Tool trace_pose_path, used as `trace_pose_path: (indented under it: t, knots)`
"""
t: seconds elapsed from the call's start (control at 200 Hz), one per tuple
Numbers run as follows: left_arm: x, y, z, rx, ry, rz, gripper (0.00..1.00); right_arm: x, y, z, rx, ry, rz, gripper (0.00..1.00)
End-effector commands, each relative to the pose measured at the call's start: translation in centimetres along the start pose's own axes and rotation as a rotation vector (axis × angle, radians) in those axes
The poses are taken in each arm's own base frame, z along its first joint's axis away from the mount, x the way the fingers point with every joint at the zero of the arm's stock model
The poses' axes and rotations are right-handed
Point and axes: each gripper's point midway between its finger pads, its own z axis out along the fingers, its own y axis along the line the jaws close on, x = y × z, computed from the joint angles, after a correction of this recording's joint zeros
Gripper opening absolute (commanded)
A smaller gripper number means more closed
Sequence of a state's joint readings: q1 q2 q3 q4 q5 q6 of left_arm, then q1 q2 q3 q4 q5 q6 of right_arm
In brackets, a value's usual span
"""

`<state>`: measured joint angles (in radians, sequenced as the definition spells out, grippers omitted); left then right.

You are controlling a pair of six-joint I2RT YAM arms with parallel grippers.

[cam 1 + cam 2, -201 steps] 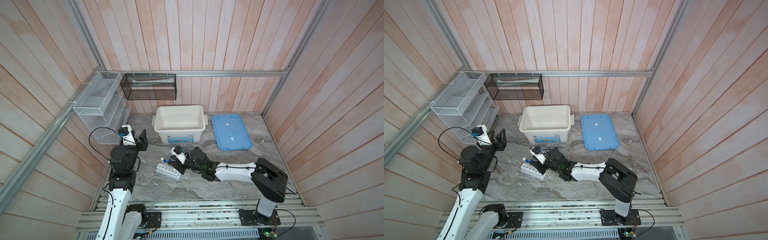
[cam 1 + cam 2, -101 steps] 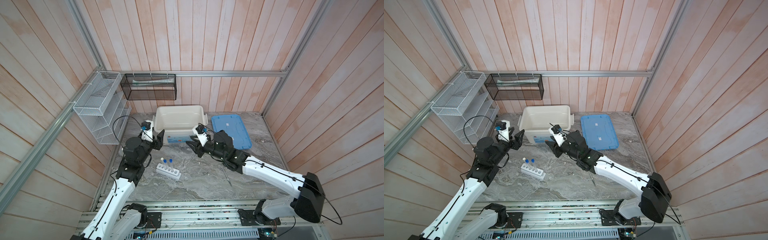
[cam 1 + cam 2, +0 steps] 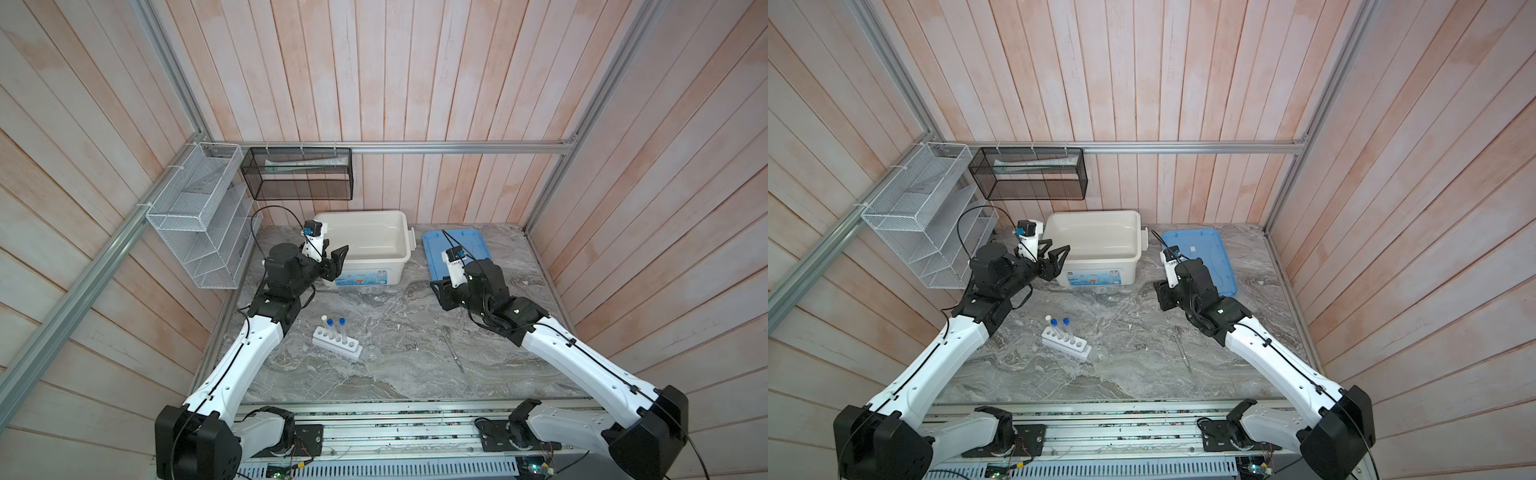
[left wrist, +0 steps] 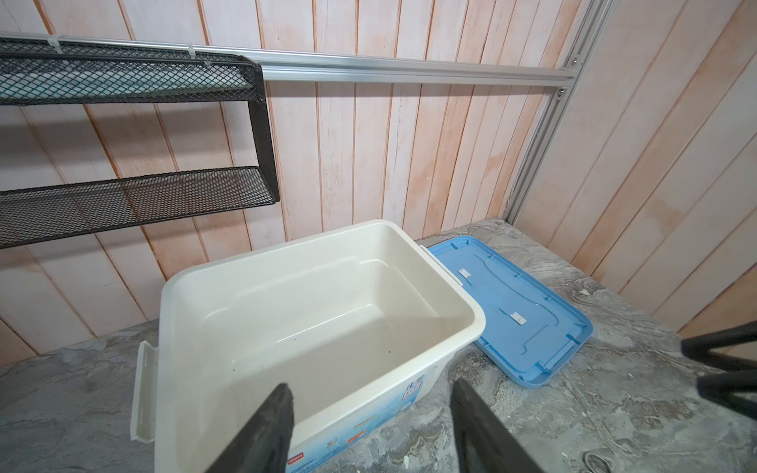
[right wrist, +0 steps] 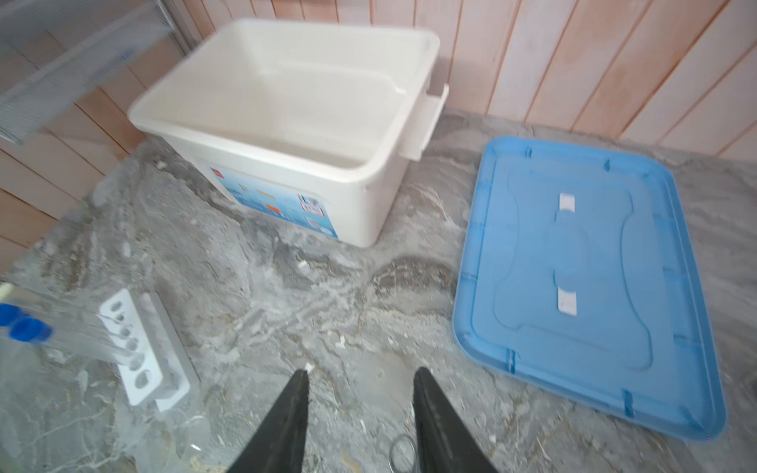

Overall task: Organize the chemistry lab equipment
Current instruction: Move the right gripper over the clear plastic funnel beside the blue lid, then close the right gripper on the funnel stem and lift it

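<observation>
White plastic rack (image 3: 336, 341) holding three clear capped tubes (image 3: 337, 331), round glass flask (image 3: 372, 354) beside, metal spatula (image 3: 453, 351) apart on marbled table (image 3: 395, 374), left gripper (image 4: 370, 389) and right gripper (image 5: 361, 372) spread, cream bin (image 3: 361, 216) beside blue lid (image 3: 469, 243).

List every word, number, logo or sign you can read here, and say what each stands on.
Nothing can be read for certain.
Label on the white bin: red logo, small print, code patch; too blurred to read.
Sticker on the right wrist camera: too small.
Item in the black mesh basket: print too small.
</observation>
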<state>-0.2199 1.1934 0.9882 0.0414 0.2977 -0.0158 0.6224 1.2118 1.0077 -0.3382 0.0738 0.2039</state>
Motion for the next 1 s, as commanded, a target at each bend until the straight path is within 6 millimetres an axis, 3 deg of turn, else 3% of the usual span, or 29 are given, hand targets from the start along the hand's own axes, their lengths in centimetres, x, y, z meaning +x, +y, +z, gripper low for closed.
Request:
trace_pose_path:
  t: [0.0, 0.305, 0.69, 0.995]
  knots:
    - [-0.5, 0.7, -0.5, 0.002, -0.041, -0.023, 0.63, 3.6, -1.9, 2.1, 0.083, 0.148, 0.028, 0.47]
    - [-0.1, 3.3, -1.6, -0.02, -0.079, -0.102, 0.63, 5.9, -2.7, 6.6, 0.085, 0.253, 0.062, 0.47]
    - [-0.4, 4.6, -2.4, -0.051, -0.095, -0.112, 0.63, 7.0, -1.5, 9.1, 0.014, 0.316, 0.071, 0.46]
    - [-0.2, 4.8, -2.3, -0.054, -0.088, -0.111, 0.63, 8.2, -1.5, 10.3, 0.016, 0.347, 0.066, 0.37]
